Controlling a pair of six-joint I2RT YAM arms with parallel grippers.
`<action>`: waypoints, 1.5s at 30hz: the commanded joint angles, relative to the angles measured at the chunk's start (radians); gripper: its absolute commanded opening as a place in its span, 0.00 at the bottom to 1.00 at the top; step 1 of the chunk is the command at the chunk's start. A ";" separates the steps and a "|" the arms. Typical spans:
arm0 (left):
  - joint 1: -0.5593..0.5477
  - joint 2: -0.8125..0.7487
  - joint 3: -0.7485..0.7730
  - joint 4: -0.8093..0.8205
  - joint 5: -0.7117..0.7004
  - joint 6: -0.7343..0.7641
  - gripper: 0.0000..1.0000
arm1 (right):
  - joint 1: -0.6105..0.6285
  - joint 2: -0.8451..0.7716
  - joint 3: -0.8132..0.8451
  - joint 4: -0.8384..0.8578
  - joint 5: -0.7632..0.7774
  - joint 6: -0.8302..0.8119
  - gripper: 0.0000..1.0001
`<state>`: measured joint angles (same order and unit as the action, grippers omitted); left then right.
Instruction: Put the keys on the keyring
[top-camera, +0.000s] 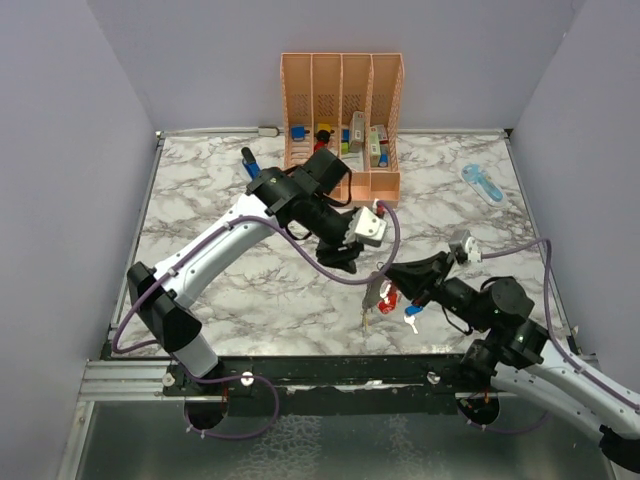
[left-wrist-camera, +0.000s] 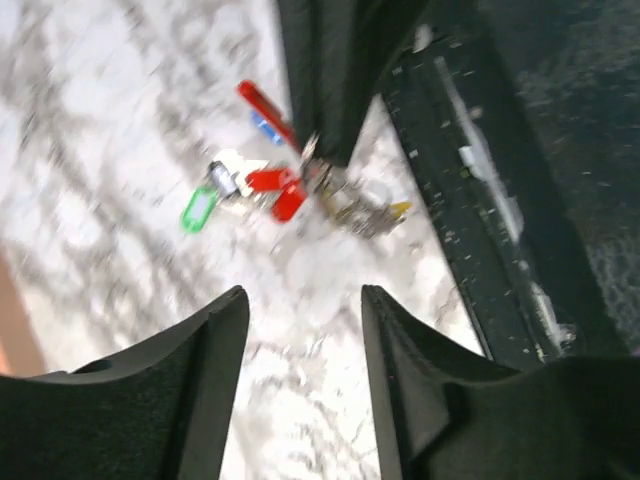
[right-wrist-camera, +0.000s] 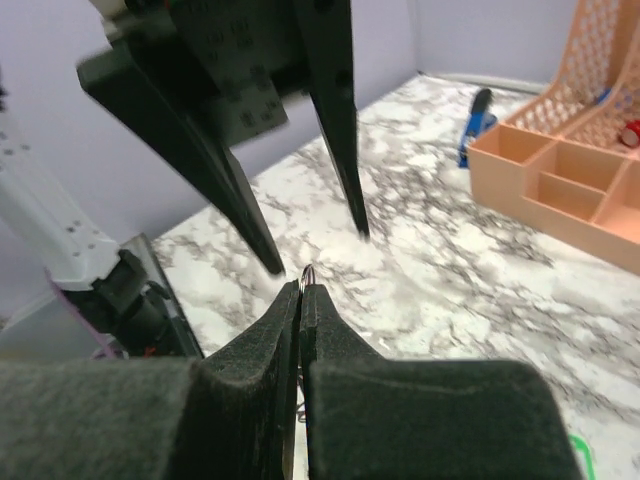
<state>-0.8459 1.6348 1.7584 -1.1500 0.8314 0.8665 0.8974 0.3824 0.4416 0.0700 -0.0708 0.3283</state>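
Two arms meet over the near part of the worktop (top-camera: 200, 180), a little right of its middle. The right gripper (right-wrist-camera: 303, 285) is clamped shut on the keyring (right-wrist-camera: 308, 271): in its wrist view only a small arc of the thin metal loop shows above the pinched fingertips. The left gripper (left-wrist-camera: 303, 300) hangs just beyond it with its jaws apart and nothing between them. From the right wrist view, its two dark fingers (right-wrist-camera: 240, 200) point down at the ring from above, close to it but not touching.

Keys (left-wrist-camera: 275, 190) hang bunched right under the right gripper's tip, well above the worktop. They include a green tag (left-wrist-camera: 198, 210), two red heads side by side, a yellow head (left-wrist-camera: 398, 208) and some bare metal blades. The left wrist view is blurred, so I cannot tell how many keys are on the ring. A red strap (left-wrist-camera: 262, 105) runs out from the tip, with a bit of blue beside it. From above, one slim piece hangs from the tip towards the near edge.

At the far edge stands an orange rack (top-camera: 340, 110). A blue pen (top-camera: 250, 160) lies to its left, and a pale-blue gadget (top-camera: 482, 182) lies near the right edge.
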 joint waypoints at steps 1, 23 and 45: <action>0.115 -0.080 -0.024 0.095 -0.149 -0.060 0.54 | 0.001 0.060 0.032 -0.070 0.195 0.036 0.02; 0.352 -0.203 -0.114 0.438 -0.586 -0.276 0.64 | 0.000 0.866 0.461 0.111 0.389 0.003 0.02; 0.361 -0.190 -0.198 0.496 -0.567 -0.338 0.63 | -0.001 0.683 0.016 -0.042 0.273 0.301 0.02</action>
<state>-0.4908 1.4441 1.5608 -0.6777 0.2577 0.5484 0.8951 1.1164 0.4675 0.0563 0.2584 0.5968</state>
